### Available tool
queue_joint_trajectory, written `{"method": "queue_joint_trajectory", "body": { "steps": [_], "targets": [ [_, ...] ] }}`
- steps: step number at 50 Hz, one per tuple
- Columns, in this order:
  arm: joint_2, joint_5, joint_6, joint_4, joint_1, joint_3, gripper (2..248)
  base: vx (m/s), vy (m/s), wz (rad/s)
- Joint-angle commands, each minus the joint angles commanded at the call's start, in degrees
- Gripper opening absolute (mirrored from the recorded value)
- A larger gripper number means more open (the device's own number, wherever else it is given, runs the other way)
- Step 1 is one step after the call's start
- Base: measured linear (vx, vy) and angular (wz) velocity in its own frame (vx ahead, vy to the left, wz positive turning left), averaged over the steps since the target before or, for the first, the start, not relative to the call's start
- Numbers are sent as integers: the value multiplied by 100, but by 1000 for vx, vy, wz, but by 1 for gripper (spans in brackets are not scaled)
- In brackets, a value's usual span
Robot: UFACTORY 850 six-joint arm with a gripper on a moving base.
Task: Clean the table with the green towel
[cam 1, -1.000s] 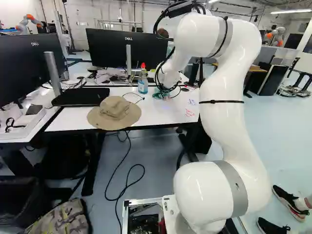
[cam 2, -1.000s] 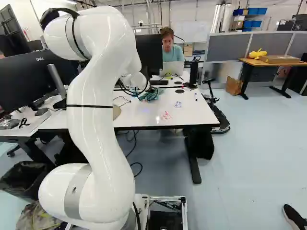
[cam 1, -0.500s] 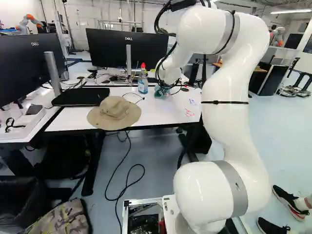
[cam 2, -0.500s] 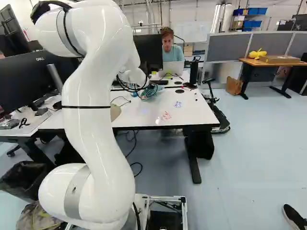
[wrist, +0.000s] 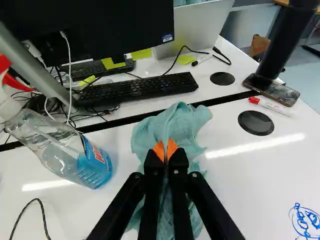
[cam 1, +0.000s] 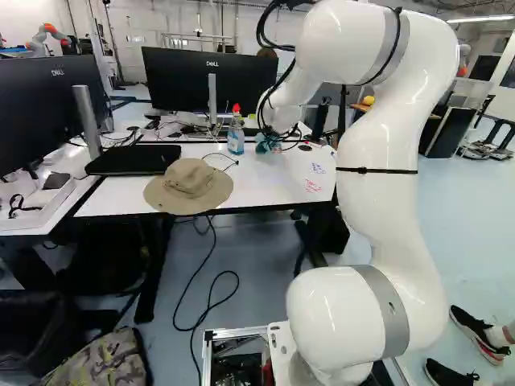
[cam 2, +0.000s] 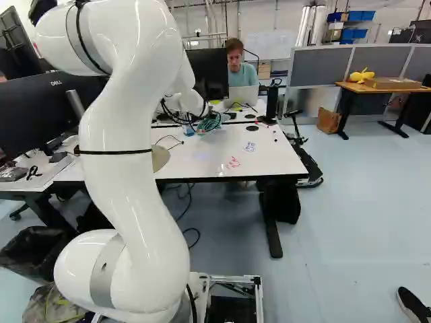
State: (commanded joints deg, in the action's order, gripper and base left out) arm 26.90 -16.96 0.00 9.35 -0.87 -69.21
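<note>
In the left base view the gripper [cam 1: 269,143] is mostly hidden by the wrist and cables, low over the white table [cam 1: 121,193]. The wrist view shows the gripper [wrist: 166,152] shut on the green towel [wrist: 175,125], whose folds spread ahead of and under the fingers onto the tabletop. A clear spray bottle with blue liquid [wrist: 75,150] stands beside the towel. Blue scribbles [wrist: 306,221] and red scribbles [cam 2: 234,163] mark the white surface, away from the towel.
A tan hat [cam 1: 189,186] lies at the table's front edge. Monitors [cam 1: 211,80], a keyboard [wrist: 137,89], a red marker [wrist: 270,106], a phone [wrist: 271,90] and a black cylinder [cam 2: 272,101] stand or lie around. A person sits behind a laptop. Another robot [cam 1: 47,39] is far back.
The arm's upper part has swung right in the left base view and left in the right base view. The wrist and held towel have risen a little. The base has stayed put.
</note>
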Motion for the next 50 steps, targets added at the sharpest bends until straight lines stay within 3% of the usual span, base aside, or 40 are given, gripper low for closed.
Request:
{"method": "queue_joint_trajectory", "body": {
  "steps": [15,32,50],
  "targets": [
    [-92,0,0,0,0,49,27,0,0,0],
    [-483,0,0,0,-48,535,27,0,0,0],
    [-852,0,0,0,-238,982,27,0,0,0]
  ]
}}
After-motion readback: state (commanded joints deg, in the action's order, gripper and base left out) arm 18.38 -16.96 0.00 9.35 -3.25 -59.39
